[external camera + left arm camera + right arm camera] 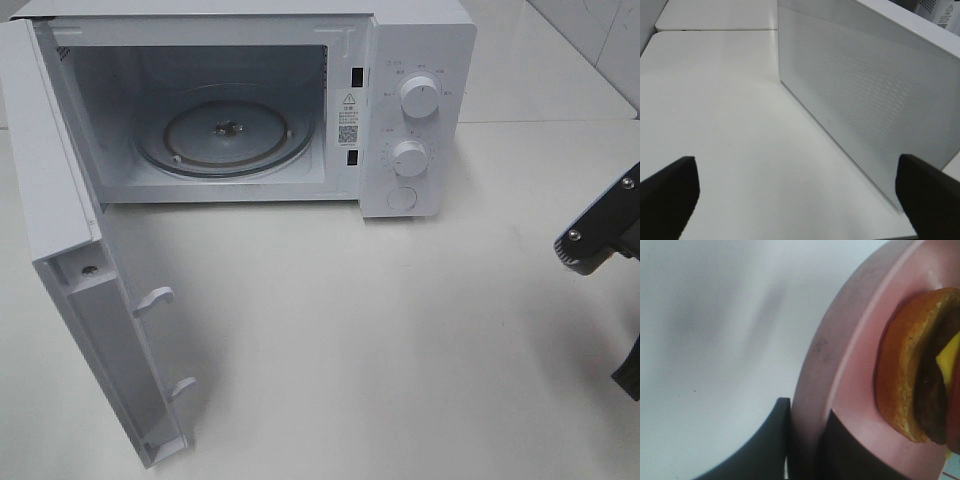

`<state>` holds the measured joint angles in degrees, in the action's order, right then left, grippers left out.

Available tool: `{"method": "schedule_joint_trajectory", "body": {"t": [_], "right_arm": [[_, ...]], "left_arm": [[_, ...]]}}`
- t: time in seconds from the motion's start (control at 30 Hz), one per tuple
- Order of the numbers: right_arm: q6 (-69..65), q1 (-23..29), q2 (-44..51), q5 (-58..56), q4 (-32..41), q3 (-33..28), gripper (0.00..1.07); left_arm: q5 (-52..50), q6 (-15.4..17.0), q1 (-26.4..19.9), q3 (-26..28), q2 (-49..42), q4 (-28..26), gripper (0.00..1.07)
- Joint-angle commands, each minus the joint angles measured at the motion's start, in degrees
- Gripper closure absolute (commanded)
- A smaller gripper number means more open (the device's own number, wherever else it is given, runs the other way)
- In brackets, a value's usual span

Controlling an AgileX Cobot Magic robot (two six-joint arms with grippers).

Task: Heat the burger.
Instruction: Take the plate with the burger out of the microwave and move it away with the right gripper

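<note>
In the right wrist view, the burger point(910, 380) lies on its pink plate point(855, 365), showing a golden-brown bun, a dark patty and a bit of yellow cheese. My right gripper point(807, 450) is shut on the plate's rim, one finger under it and one on top. From the high view, only a dark part of the right arm point(600, 235) shows at the right edge; burger and plate are out of that view. My left gripper point(795, 200) is open and empty over the table, beside the microwave door's point(865, 90) outer face.
The white microwave point(420, 60) stands at the back with its door point(60, 200) swung wide open to the left. Its glass turntable point(225, 135) is bare. Two dials point(417, 97) sit on its right panel. The white table point(380, 330) spreads in front.
</note>
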<state>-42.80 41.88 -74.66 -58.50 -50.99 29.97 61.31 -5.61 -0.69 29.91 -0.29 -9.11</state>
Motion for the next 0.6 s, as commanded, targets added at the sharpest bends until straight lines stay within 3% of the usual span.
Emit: {"method": "schedule_joint_trajectory", "body": {"t": [0.03, 0.6], "right_arm": [[-5.7, -0.2, -4.0, -1.2, -3.5, 0.5, 1.07], [-17.0, -1.5, -17.8, 5.5, -4.5, 0.7, 1.07]], "left_arm": [[-0.2, 0.1, -0.1, -0.2, -0.9, -0.2, 0.06], [-0.2, 0.1, -0.1, -0.2, -0.9, -0.2, 0.06]]}}
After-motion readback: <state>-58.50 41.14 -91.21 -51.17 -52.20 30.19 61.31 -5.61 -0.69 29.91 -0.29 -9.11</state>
